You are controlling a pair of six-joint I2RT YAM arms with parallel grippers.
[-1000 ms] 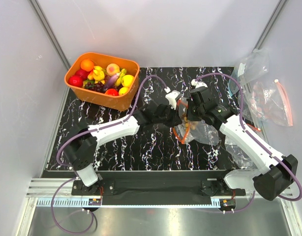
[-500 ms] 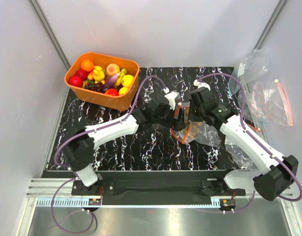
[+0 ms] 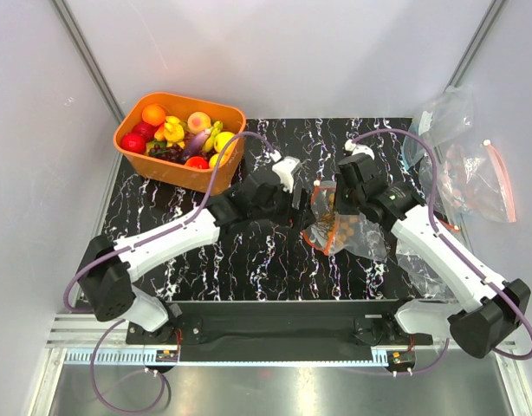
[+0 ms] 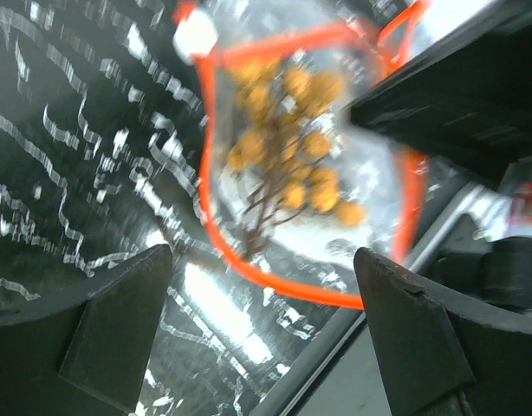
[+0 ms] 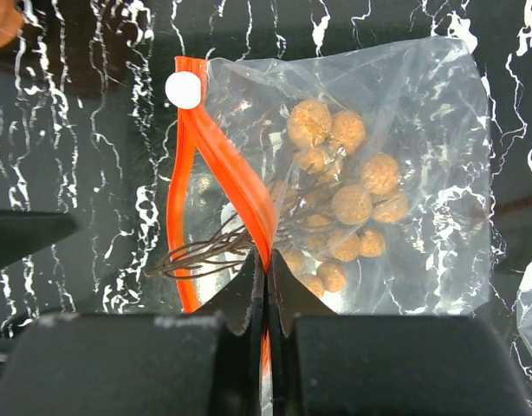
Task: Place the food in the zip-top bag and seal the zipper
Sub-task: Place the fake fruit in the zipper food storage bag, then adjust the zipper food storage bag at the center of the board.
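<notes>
Fingers of the right gripper are clamping the zipper of the zip-top bag, which is held up over the black marbled mat with the food inside. Brown stems are poking out across the strip. Just beside the bag's mouth, the left gripper is hovering, fingers spread wide. The orange basket is sitting well apart.

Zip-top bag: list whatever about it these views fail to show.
- Right wrist: the right gripper hides the zipper below its pinch, so whether it is sealed there cannot be told.
- Left wrist: blur smears the zip-top bag and the food, and the right gripper covers part of the bag's mouth.
- Top external: the right gripper covers part of the mouth, and the zipper is too small to judge.
</notes>
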